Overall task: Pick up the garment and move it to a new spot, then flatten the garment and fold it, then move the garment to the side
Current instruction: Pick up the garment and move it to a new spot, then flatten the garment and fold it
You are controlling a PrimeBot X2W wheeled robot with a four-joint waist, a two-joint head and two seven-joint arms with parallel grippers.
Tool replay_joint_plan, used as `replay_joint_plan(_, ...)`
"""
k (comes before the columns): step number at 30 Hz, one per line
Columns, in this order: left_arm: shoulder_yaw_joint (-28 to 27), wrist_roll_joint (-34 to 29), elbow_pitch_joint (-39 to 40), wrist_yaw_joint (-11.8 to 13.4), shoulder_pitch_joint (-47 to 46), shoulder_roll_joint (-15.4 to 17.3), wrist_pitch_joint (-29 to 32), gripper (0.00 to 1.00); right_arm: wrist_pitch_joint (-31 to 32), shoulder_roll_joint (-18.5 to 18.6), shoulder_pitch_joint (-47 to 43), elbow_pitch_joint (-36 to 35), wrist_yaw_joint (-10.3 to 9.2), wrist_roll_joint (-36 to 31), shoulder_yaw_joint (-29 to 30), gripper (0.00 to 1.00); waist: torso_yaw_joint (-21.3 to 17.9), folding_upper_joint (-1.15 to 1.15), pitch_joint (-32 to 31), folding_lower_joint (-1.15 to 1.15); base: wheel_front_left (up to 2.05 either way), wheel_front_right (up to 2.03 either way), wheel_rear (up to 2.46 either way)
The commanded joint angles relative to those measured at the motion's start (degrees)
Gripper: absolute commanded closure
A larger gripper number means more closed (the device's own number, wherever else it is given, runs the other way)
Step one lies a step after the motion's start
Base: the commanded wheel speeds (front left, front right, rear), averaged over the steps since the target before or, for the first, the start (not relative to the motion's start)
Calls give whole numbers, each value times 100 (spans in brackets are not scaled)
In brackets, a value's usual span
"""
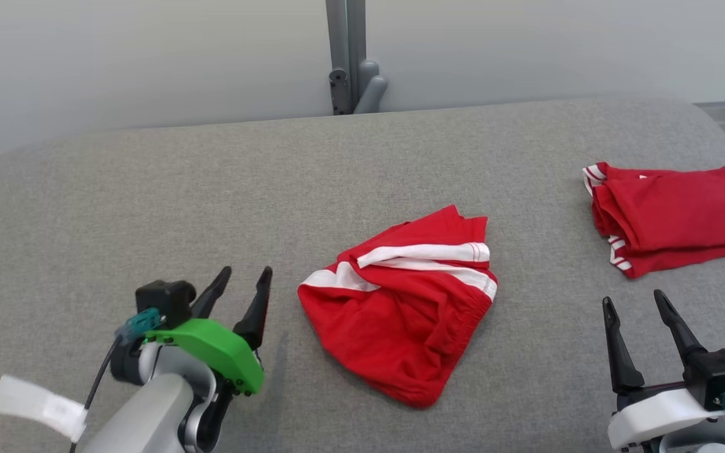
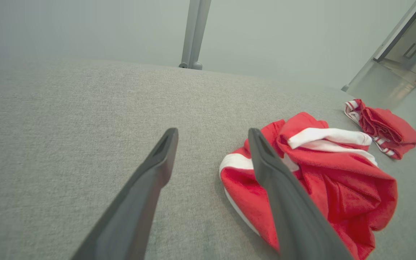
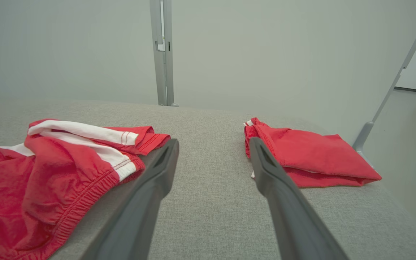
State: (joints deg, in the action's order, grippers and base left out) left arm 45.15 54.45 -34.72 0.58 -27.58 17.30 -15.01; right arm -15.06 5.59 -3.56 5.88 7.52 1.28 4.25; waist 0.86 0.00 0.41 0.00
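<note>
A crumpled red garment (image 1: 400, 314) with white stripes lies in a heap at the middle of the grey table (image 1: 148, 189); it also shows in the left wrist view (image 2: 338, 180) and the right wrist view (image 3: 49, 173). My left gripper (image 1: 246, 274) hovers just left of it, open, with nothing between its fingers (image 2: 157, 159). My right gripper (image 1: 633, 302) stands open at the lower right, apart from the heap, its fingers (image 3: 265, 169) empty.
A second red garment (image 1: 671, 217), folded, lies at the table's right edge, also seen from the wrists (image 2: 385, 126) (image 3: 309, 159). A grey post (image 1: 350, 56) rises behind the table against a pale wall. The table's left half is bare cloth.
</note>
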Motion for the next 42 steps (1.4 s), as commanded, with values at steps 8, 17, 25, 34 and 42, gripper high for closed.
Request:
replay_joint_plan(8, -1545, -1339, 1614, 391, 1773, 188, -17, 0, -14, 70, -222, 6, -8, -101, 122, 0, 402, 0, -248, 0, 0, 0, 0)
replay_joint_plan(17, -2911, -2695, 2261, -99, 3231, -25, -17, 0, -14, -20, -384, 131, -7, -138, 317, 0, 588, 0, -389, 0, 0, 0, 0)
replay_joint_plan(25, -3942, -3390, 2440, -492, 3915, -642, -17, 0, -14, -64, -507, 293, -7, -165, 529, 0, 679, 0, -523, 0, 0, 0, 0)
replay_joint_plan(34, -4377, -3845, 2374, -756, 3988, -1007, -17, 0, -14, -89, -509, 361, -7, -164, 596, 0, 726, 0, -517, 0, 0, 0, 0)
replay_joint_plan(42, -4393, -4044, 2367, -800, 3736, -1109, -17, 0, -14, -100, -409, 334, -7, -176, 597, 0, 680, 0, -428, 0, 0, 0, 0)
